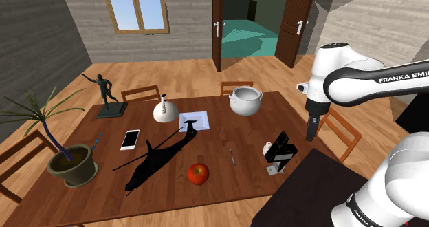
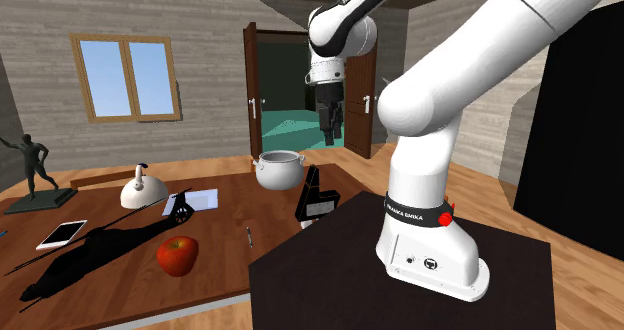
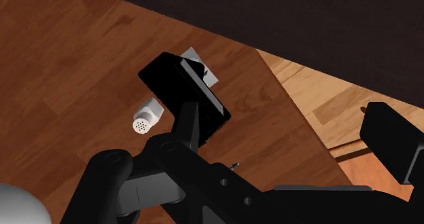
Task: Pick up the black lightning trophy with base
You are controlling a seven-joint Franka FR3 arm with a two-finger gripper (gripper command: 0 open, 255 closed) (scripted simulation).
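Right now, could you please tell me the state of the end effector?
End effector: open, fingers apart, holding nothing; the black trophy is on the table, not in its grasp.

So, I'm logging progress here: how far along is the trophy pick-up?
Nothing looks done yet: the black lightning trophy sits on the table, untouched. In hand: the gripper hangs open above the table, beside the trophy and well clear of it. Left to do: descend over the trophy, close on it and lift.
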